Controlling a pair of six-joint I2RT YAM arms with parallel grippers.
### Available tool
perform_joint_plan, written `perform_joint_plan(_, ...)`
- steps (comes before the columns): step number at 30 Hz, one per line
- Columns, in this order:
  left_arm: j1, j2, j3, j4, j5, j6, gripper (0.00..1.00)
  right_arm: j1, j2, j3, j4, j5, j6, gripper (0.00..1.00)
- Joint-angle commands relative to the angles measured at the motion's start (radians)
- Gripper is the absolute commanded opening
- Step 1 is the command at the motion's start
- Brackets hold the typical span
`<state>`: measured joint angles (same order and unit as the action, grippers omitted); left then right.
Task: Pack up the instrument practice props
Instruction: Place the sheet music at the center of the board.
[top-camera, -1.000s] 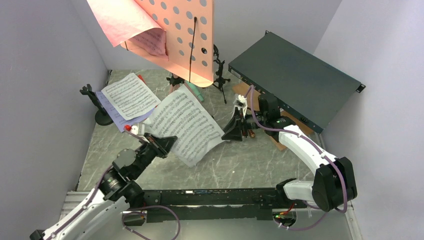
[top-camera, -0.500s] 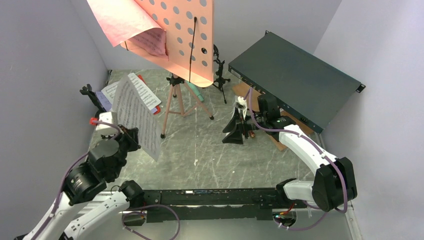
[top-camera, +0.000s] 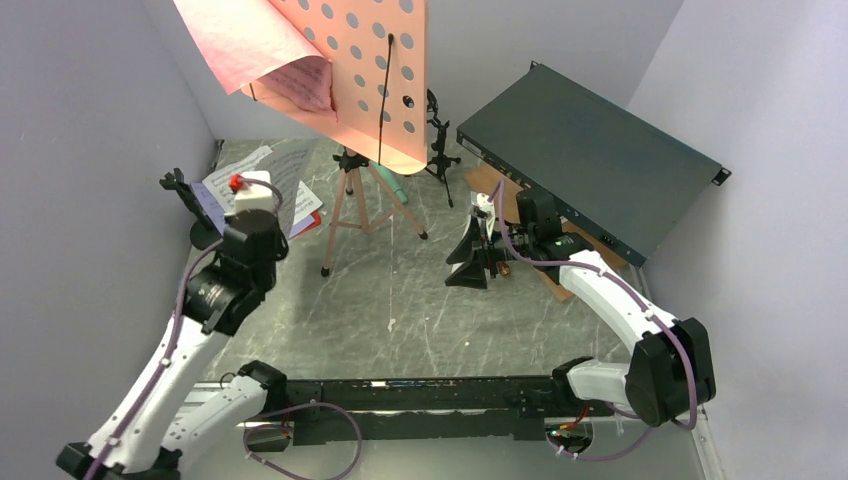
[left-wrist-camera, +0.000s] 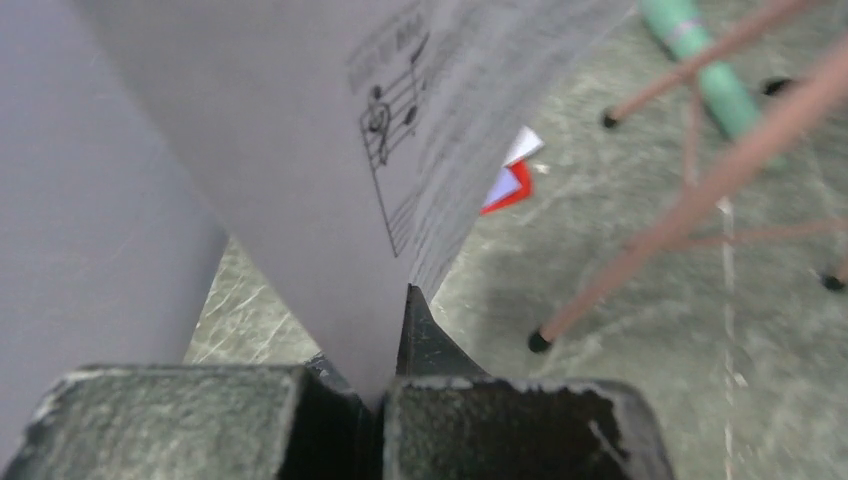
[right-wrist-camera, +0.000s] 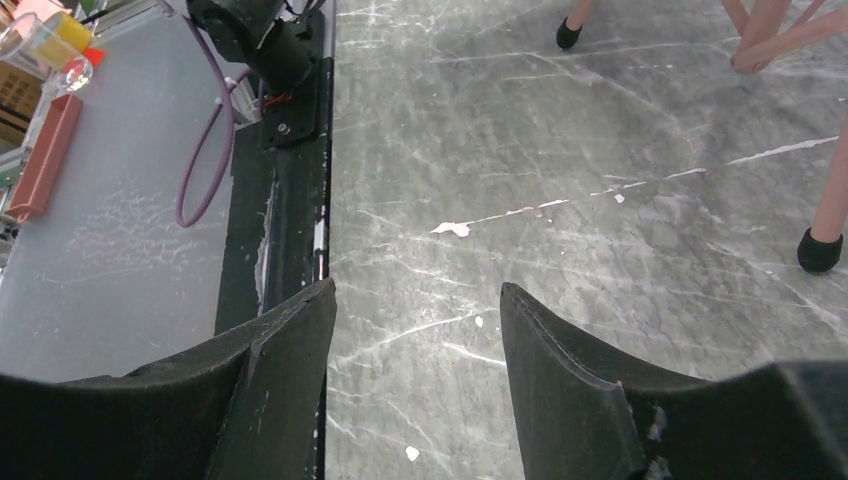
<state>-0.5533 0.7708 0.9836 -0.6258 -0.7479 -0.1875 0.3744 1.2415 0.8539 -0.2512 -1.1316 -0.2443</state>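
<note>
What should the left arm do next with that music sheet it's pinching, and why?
Probably lower it onto the other pages and let go: the left gripper is shut on the white sheet, which hangs over that stack.

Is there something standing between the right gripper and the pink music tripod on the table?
Nothing visible does. The right gripper hangs open and empty above the table, and only bare grey surface lies between its fingers and the nearest foot of the pink tripod.

white page (left-wrist-camera: 300, 150) — treble clef, title txt unreadable
</note>
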Motion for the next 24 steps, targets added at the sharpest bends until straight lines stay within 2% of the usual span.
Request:
perform_joint_plan(1, 0.299, 0.090, 0.026, 0.148, 0.338, 0.039, 0.00, -0.003, -0.032, 0.039, -0.005, -0.009, -0.033, 0.64)
perform_joint_plan(5, 0.519, 0.193, 0.015, 0.243, 0.579, 0.013, 0.00, -0.003, -0.043, 0.039, -0.012, -0.002, -0.044, 0.64)
perform_joint_plan(8, 0.702, 0.275, 0.029, 0.308, 0.847, -0.059, 0.00, -0.004, -0.046, 0.041, -0.016, -0.001, -0.047, 0.64)
perform_joint_plan(12, 0.860, 0.423, 0.082, 0.383, 1.119, -0.134, 0.00, -0.003, -0.044, 0.042, -0.019, -0.004, -0.052, 0.65)
perform_joint_plan(16, 0.923, 0.511, 0.125, 0.421, 1.334, -0.188, 0.00, -0.003, -0.045, 0.043, -0.020, -0.005, -0.053, 0.64)
perform_joint_plan(21, 0.927, 0.526, 0.120, 0.493, 1.500, -0.183, 0.00, -0.004, -0.042, 0.045, -0.025, -0.007, -0.056, 0.64)
perform_joint_plan(24, 0.929, 0.541, 0.111, 0.569, 1.654, -0.200, 0.00, -0.002, -0.041, 0.045, -0.025, -0.009, -0.057, 0.64)
